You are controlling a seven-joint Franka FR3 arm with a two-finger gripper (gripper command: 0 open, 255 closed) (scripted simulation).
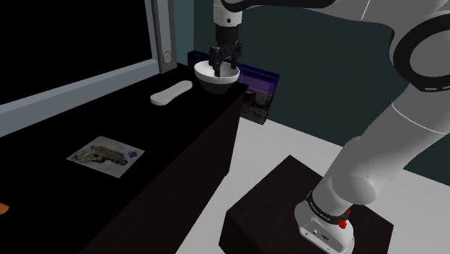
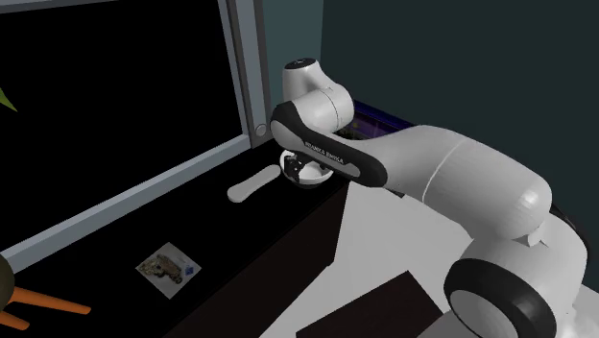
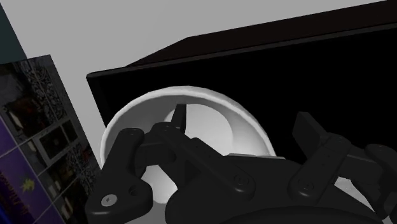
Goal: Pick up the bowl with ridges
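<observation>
A bowl, white with a dark grey lower outside, stands at the far corner of the dark table [image 1: 166,166], close to its edge. My black gripper [image 1: 224,69] comes straight down onto it, open. In the wrist view one fingertip [image 3: 180,118] reaches inside the bowl [image 3: 216,121] and the other fingertip [image 3: 308,130] hangs outside over the dark tabletop, so the rim lies between them without being clasped. The second exterior view has the bowl [image 2: 309,179] partly hidden behind the arm, with the gripper [image 2: 299,170] over it.
A long flat white object [image 1: 171,94] lies beside the bowl towards the window frame [image 1: 160,43]. A printed card [image 1: 105,154] lies mid-table. A purple box [image 1: 261,90] stands behind the table's corner. An orange thing [image 2: 43,300] sits at the second exterior view's lower left.
</observation>
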